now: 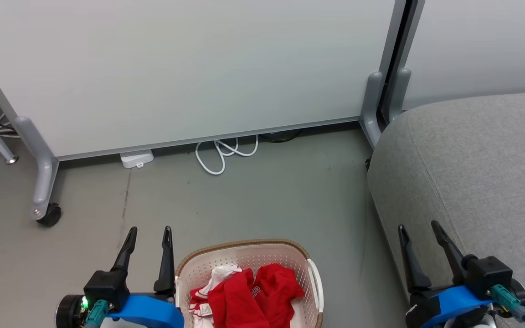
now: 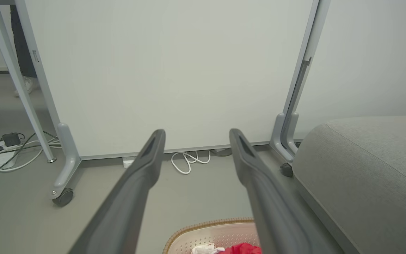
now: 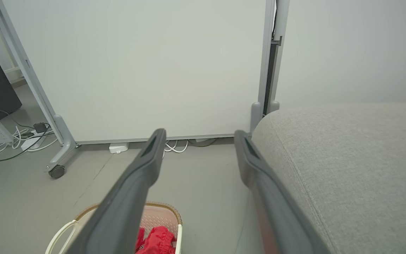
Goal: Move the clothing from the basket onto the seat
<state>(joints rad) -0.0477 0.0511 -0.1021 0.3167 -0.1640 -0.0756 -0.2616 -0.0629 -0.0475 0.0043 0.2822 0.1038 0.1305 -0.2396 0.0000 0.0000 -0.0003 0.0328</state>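
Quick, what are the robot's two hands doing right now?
Left gripper: open, holding nothing.
Right gripper: open, holding nothing.

We see red clothing point(image 1: 262, 291) with white panels; a cream-white perforated basket point(image 1: 290, 257), brown woven-look rim; a grey seat point(image 1: 481, 168); a grey-green floor point(image 1: 267, 200); a white cable point(image 1: 221, 155).

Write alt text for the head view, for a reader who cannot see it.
Red and white clothing lies in a cream basket on the floor, between the open left gripper and open right gripper. A grey seat stands to the right, a white partition behind.
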